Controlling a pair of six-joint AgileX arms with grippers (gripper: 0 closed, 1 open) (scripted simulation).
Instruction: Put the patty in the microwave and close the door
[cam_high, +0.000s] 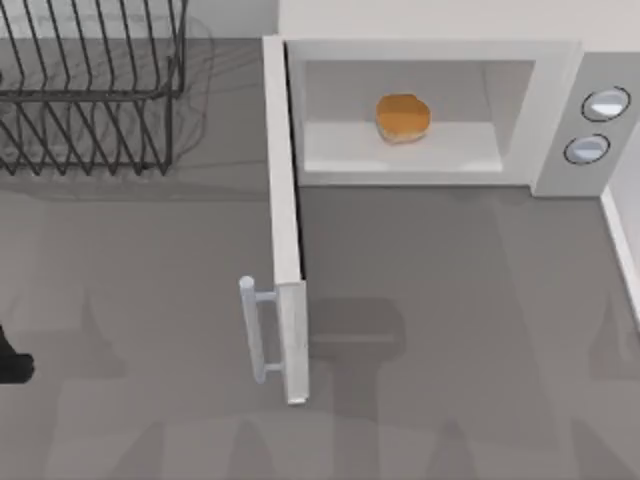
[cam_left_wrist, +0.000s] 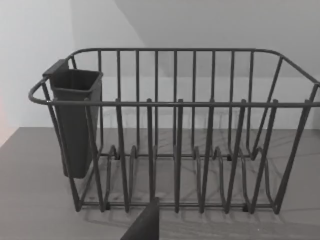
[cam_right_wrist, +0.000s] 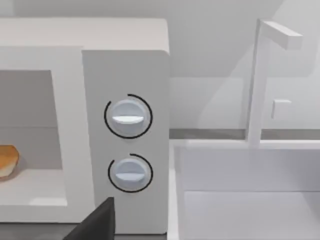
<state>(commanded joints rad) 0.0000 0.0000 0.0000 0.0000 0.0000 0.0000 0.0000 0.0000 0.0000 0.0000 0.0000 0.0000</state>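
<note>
One patty (cam_high: 403, 117) lies on the floor of the microwave (cam_high: 420, 55) cavity, toward the back and touching no wall. The door (cam_high: 287, 240) stands fully open, swung out toward the front of the table at the cavity's left edge, its bar handle (cam_high: 248, 325) on the side away from the cavity. Two round buttons (cam_right_wrist: 128, 117) sit on the grey panel right of the cavity, a black wire rack (cam_left_wrist: 175, 130) stands at the table's far left, and whether either gripper is spread or pressed together cannot be told.
</note>
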